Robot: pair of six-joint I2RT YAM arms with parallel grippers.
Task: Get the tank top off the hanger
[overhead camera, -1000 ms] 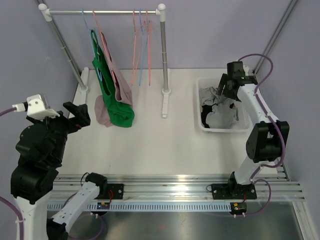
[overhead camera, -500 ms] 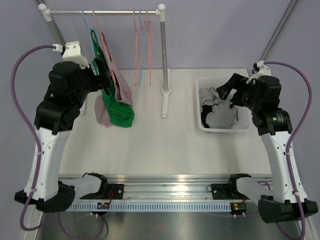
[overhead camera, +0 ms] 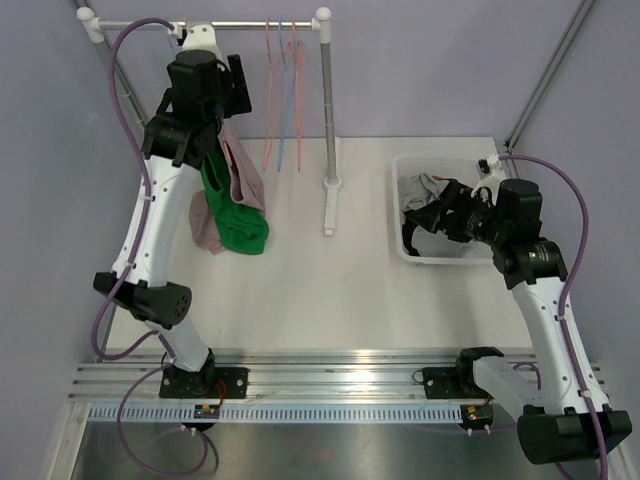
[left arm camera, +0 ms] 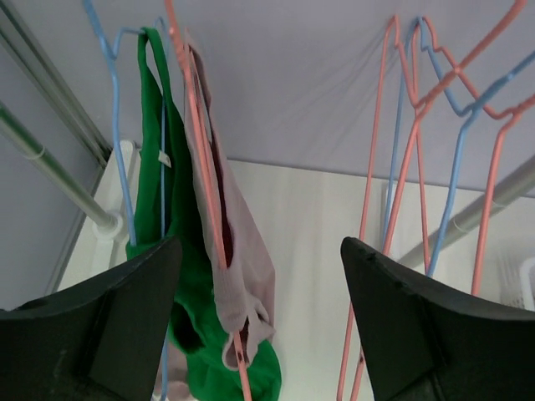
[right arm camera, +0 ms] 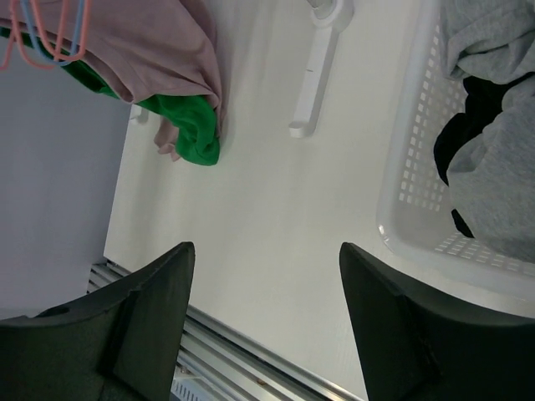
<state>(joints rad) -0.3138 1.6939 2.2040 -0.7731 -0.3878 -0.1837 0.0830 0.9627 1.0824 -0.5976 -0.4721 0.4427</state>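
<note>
A green tank top (overhead camera: 238, 222) hangs on a blue hanger and a mauve tank top (overhead camera: 247, 178) hangs on a pink hanger, both at the left end of the rack rail (overhead camera: 140, 23). Their lower ends rest on the table. My left gripper (overhead camera: 240, 82) is open and empty, raised near the rail just right of the two garments. In the left wrist view the green top (left arm camera: 155, 217) and the mauve top (left arm camera: 242, 251) hang ahead of the open left gripper (left arm camera: 261, 251). My right gripper (overhead camera: 432, 215) is open and empty over the basket; the right wrist view (right arm camera: 267, 251) shows bare table between its fingers.
Several empty pink and blue hangers (overhead camera: 282, 95) hang right of the garments. The rack's right post (overhead camera: 327, 110) stands mid-table on a white foot. A white basket (overhead camera: 400, 175) with grey and black clothes sits at the right, also in the right wrist view (right arm camera: 410, 167).
My left arm has swung up from low at the table's left to the rail beside the hung tops. My right arm has drawn back from the basket's far end to its near right.
</note>
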